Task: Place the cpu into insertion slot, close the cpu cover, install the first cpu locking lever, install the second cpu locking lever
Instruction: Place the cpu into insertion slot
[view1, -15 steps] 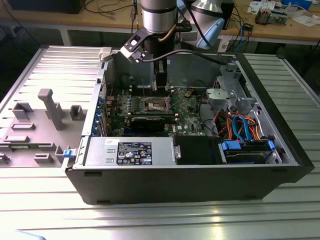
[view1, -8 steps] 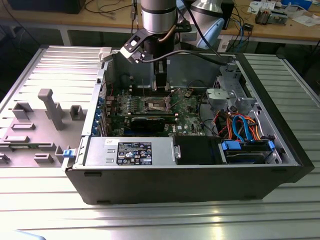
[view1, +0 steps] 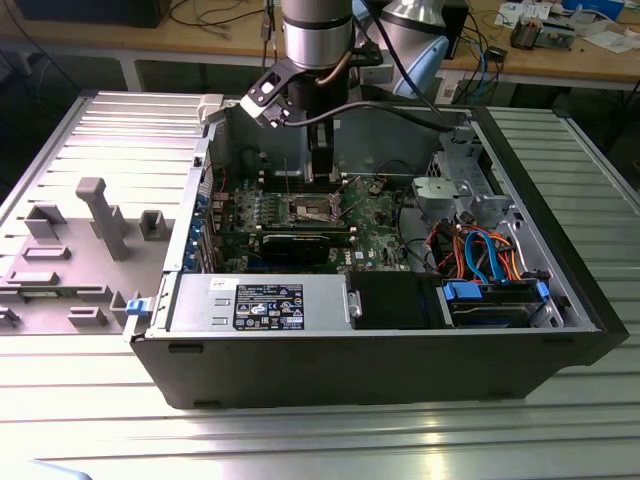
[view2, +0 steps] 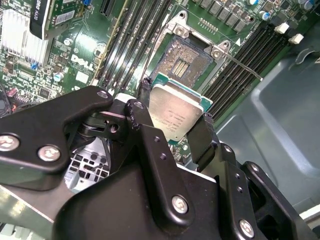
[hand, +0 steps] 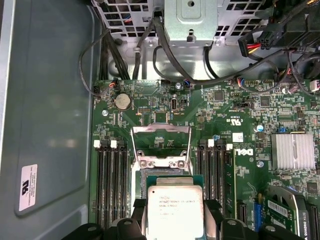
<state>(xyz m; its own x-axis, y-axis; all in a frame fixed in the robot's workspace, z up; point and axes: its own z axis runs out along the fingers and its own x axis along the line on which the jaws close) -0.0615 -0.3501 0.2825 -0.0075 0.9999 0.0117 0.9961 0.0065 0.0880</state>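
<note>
Gripper clenched on the cpu by opposite edges, poised above the insertion slot, cpu cover raised clear for seating.

The cpu top — dull silver metal, smooth, faintly glossy.

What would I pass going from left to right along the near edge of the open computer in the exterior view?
In order: blue clip → power supply → black box → blue drive tray.
</note>
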